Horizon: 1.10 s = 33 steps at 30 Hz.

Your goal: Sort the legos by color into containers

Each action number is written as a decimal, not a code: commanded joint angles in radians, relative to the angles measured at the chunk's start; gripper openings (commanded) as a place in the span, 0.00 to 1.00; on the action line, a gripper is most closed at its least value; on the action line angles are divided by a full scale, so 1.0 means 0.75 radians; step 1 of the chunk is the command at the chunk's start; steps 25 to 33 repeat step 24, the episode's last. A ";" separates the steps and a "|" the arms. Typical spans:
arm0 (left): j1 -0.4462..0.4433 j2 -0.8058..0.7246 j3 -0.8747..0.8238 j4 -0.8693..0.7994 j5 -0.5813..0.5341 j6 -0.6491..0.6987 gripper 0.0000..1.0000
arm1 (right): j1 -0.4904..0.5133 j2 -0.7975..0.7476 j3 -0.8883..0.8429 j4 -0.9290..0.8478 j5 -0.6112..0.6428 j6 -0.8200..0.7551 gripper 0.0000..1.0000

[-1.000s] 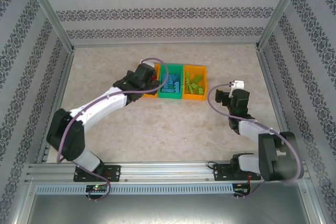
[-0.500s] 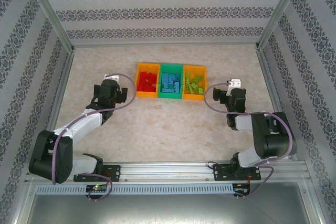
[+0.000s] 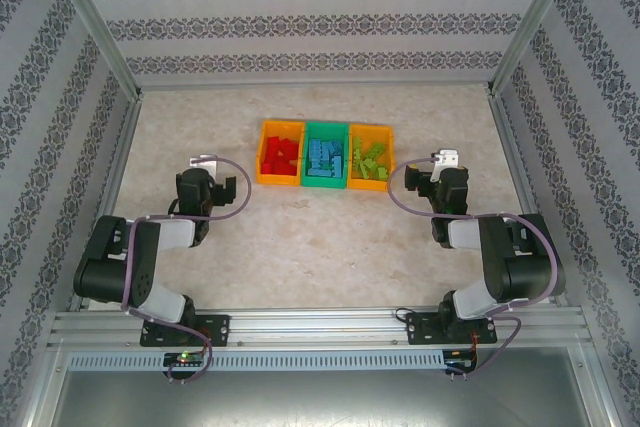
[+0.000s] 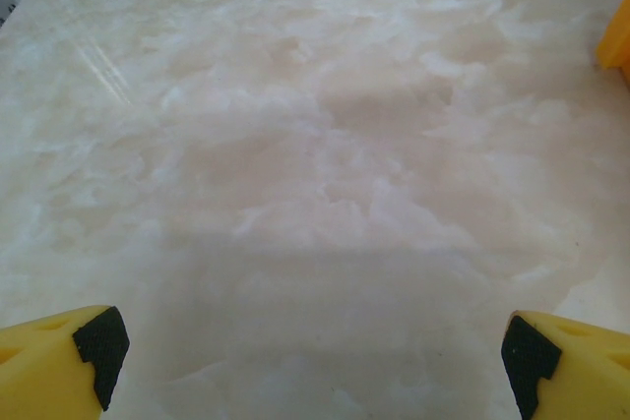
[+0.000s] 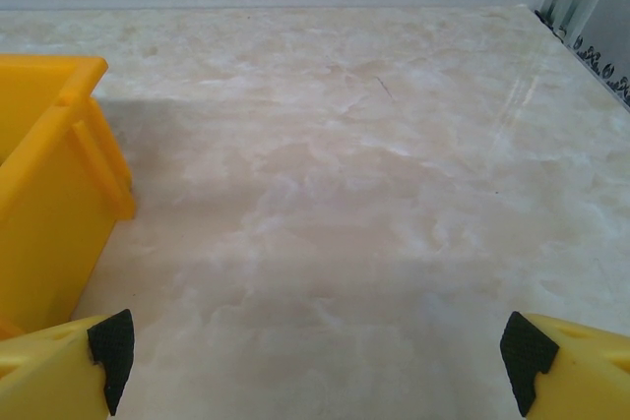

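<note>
Three joined containers stand in a row at the table's middle back. The left orange bin holds red legos. The green bin holds light blue legos, and lime green legos fill the right orange bin. My left gripper hangs open left of the row, over bare table, its yellow fingers wide apart with nothing between them. My right gripper is open too, just right of the row. That bin's orange wall is at the left of the right wrist view.
A marble-look tabletop spreads in front of the bins. Metal frame posts and patterned walls enclose the table on three sides. A corner of the left orange bin shows at the right edge of the left wrist view.
My left arm has drawn back from over the left orange bin to the near left and folded up. The right arm folded back slightly early on, then stayed still.
</note>
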 commanded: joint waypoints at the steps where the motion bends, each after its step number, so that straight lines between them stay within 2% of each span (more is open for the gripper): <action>1: 0.111 0.051 -0.005 0.192 0.223 -0.065 0.99 | -0.012 -0.008 0.017 0.043 -0.032 -0.014 0.98; 33: 0.108 0.054 -0.001 0.182 0.236 -0.051 1.00 | -0.006 -0.010 0.015 0.046 -0.041 -0.027 0.98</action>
